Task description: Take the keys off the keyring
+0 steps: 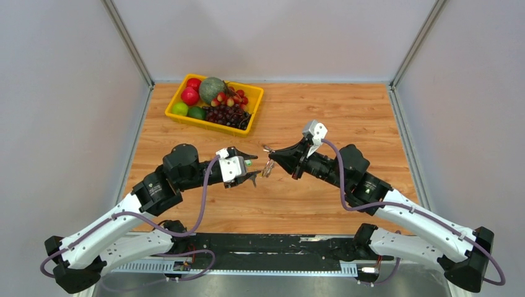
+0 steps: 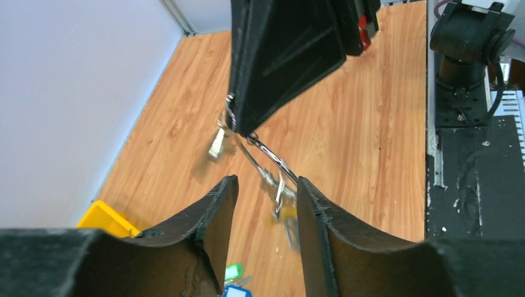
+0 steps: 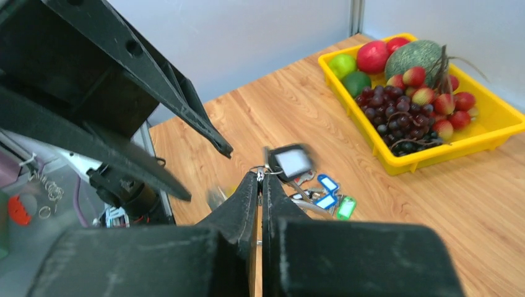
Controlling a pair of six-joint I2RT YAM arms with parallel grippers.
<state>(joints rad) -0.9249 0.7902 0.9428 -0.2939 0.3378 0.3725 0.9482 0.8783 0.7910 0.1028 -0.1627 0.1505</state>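
My right gripper (image 1: 272, 154) is shut on the keyring (image 2: 273, 158), a thin silver wire loop held above the table. Its fingers (image 3: 247, 192) are pressed together in the right wrist view. A black-tagged key (image 3: 290, 162) hangs at their tip. Blurred keys (image 2: 285, 213) dangle from the loop, one with a yellow head, and another silver key (image 2: 216, 143) hangs on the loop's other side. My left gripper (image 1: 251, 170) is open just left of the ring. The dangling keys hang just beyond its fingertips (image 2: 309, 204). Loose blue-tagged (image 3: 327, 183) and green-tagged (image 3: 345, 207) keys lie on the table below.
A yellow tray (image 1: 213, 128) of fruit stands at the back left of the wooden table, and shows in the right wrist view (image 3: 433, 154). Grey walls enclose the left, back and right sides. The arm bases and a black rail run along the near edge.
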